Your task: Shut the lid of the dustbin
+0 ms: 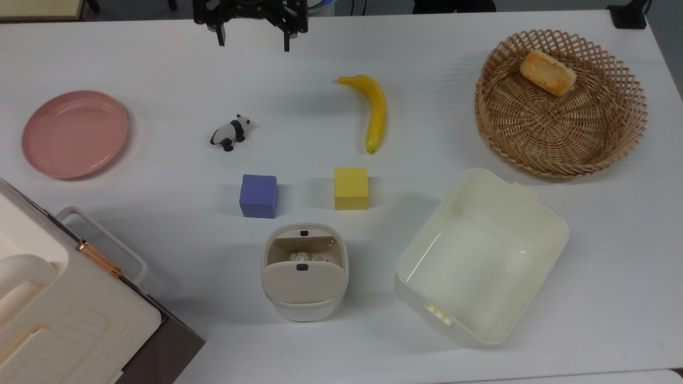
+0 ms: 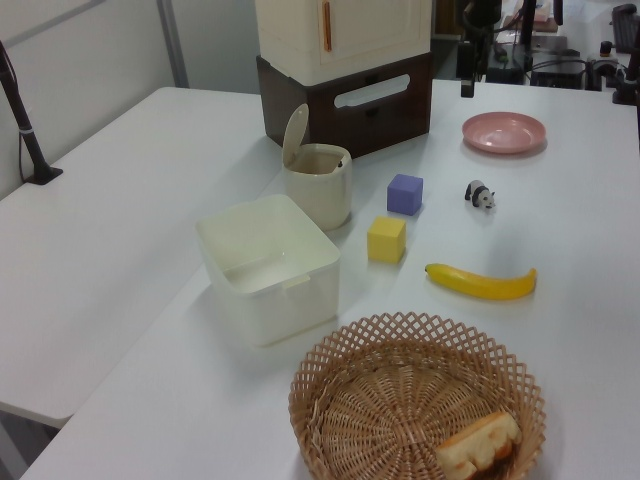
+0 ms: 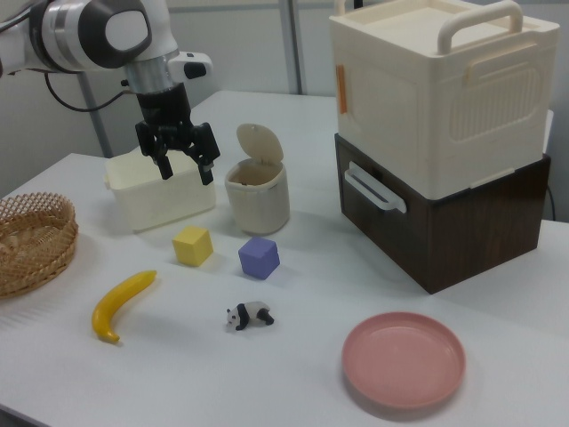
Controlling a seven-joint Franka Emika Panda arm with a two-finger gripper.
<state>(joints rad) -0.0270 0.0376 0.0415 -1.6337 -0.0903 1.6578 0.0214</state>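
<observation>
The black two-finger gripper (image 3: 185,170) hung with fingers apart, well clear of the small cream-white plastic dustbin (image 3: 257,203) and its upright beige flap lid (image 3: 260,143).

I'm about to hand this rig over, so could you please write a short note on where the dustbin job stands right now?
Hand: open, holding nothing, raised above the table, away from the bin.
Dustbin: upright beside the cream tub, near the purple cube and yellow cube.
Lid: standing up, open; something crumpled lies inside the bin.
Done: nothing yet.
Left: bring the hand to the lid and push it shut.
</observation>
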